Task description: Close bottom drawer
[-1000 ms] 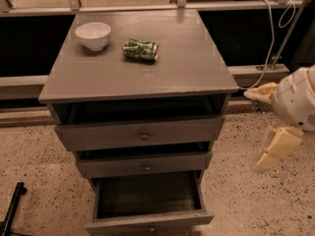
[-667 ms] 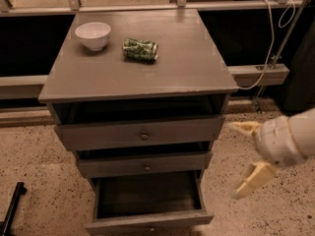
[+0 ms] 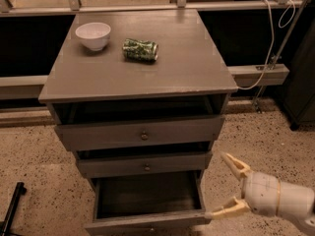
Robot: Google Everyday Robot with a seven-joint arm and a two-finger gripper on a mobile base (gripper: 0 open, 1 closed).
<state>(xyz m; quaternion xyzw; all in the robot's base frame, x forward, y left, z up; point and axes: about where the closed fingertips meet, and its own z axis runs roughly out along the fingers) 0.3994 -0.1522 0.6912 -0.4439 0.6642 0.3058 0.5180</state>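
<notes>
Camera view: gripper (image 3: 230,188) spread wide, empty, beside open bottom drawer (image 3: 147,222); best push front squarely, mid-width, avoiding skew.

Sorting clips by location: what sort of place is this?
Likely a robot test space: lone grey cabinet on speckled floor, loose cables behind, claw beside the front corner of the open bottom drawer.

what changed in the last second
The gripper moved down and left to the front right corner of the bottom drawer, open and holding nothing. The drawer is still pulled out; the bowl and can have not moved.
</notes>
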